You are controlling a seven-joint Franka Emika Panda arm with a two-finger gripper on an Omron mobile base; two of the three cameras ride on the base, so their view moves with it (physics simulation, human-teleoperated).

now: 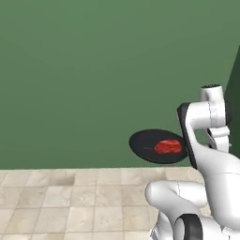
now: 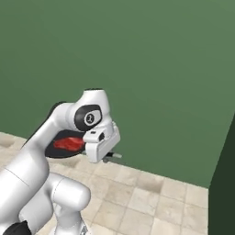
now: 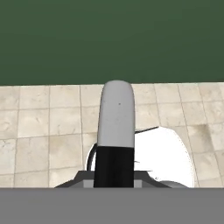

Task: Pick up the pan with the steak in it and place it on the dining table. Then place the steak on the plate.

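1. Green wall (image 1: 93,70), beige tiled floor (image 1: 70,201).
2. We carry pan (image 1: 147,145) aloft, mid-right; steak (image 1: 168,147) inside.
3. Gripper (image 2: 109,155) pinched on pan's handle (image 3: 116,127), we judge.
4. Pan rigid, weighty; steak soft, slippery: keep level.

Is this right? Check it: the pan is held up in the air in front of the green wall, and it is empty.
Not quite. The pan is up in the air in front of the green wall, above the tiled floor, but it is not empty: the red steak lies in it. The left base view shows this plainly, and the right base view shows the steak too.
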